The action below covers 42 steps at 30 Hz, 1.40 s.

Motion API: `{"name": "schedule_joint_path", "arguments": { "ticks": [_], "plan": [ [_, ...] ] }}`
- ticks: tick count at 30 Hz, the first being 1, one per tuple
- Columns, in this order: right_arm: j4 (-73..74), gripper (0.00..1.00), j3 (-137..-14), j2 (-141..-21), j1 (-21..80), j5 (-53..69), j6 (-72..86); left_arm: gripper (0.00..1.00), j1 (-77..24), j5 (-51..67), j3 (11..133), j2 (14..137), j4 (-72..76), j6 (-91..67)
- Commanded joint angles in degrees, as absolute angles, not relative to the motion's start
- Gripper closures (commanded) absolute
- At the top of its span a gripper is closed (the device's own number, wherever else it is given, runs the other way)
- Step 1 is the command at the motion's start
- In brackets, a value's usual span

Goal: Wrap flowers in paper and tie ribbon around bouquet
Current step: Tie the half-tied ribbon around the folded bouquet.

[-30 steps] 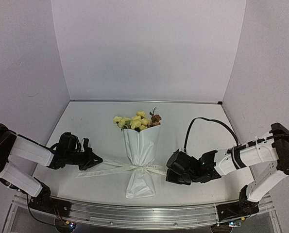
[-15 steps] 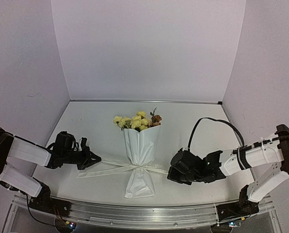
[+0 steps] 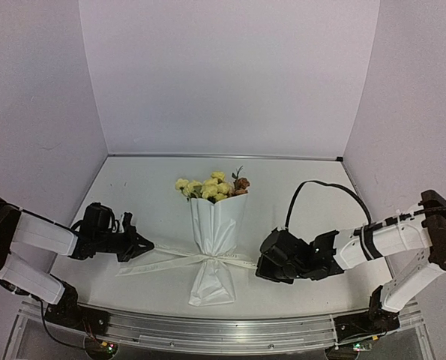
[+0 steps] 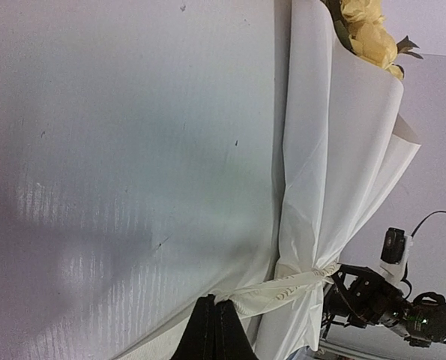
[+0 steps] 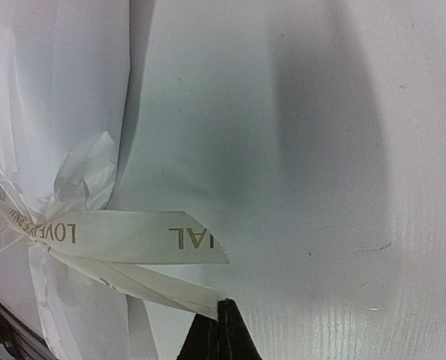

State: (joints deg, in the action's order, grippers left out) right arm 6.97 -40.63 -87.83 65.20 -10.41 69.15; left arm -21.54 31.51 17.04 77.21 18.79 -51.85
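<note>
**A:** Where's the bouquet (image 3: 217,225) sitting?

**B:** Lower centre of the top view, flat on the table (image 3: 133,195), with the ribbon (image 3: 174,261) cinched round its waist. The left claw (image 3: 149,246) and right claw (image 3: 260,264) are each pinched shut on a tail (the right barely has the tip).

**A:** Handling tips?

**B:** The ribbon's probably thin and slippy, and the paper (image 4: 335,150) looks like it crumples easily. I'd grab the tails nearer the knot.

The flowers (image 4: 366,34) are cut off by the top edge of the left wrist view, and what lies below the blooms is hidden inside the paper (image 4: 335,150). Of the left gripper (image 4: 214,334) only the fingertips are shown, the rest being cropped at the bottom; the right gripper (image 5: 221,330) is cropped likewise. On the ribbon (image 5: 118,234), "LOVE" and "IAL" are read; the remaining lettering is hard to read. From the top external view the print is too small to be made out.
</note>
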Motion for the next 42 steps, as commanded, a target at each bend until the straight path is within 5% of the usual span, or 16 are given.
{"name": "schedule_joint_path", "arguments": {
  "ticks": [1, 6, 13, 16, 30, 42],
  "plan": [
    [25.59, 1.0, -40.58, -88.18, 63.27, -17.4, 64.12, 1.0, -17.45, 21.67, 20.27, 77.53, 14.4, -47.94],
    [25.34, 0.98, -43.08, -89.08, 63.79, -16.14, 60.51, 1.0, -20.04, 22.64, 22.26, 78.03, 13.76, -46.36],
    [24.91, 0.53, -48.51, -88.72, 67.54, -15.04, 51.48, 1.0, -25.36, 23.21, 24.87, 81.49, 15.17, -45.93],
    [23.51, 0.44, -49.93, -89.22, 68.06, -13.6, 48.53, 1.0, -26.56, 23.59, 25.52, 82.77, 16.28, -46.3],
    [19.03, 0.51, -59.13, -96.93, 71.04, -2.58, 38.57, 1.0, -26.8, 23.96, 25.87, 83.64, 16.32, -46.21],
    [19.22, 0.52, -51.72, -91.44, 70.94, -12.04, 43.81, 1.0, -26.74, 23.53, 25.22, 82.75, 15.77, -46.23]
  ]
}}
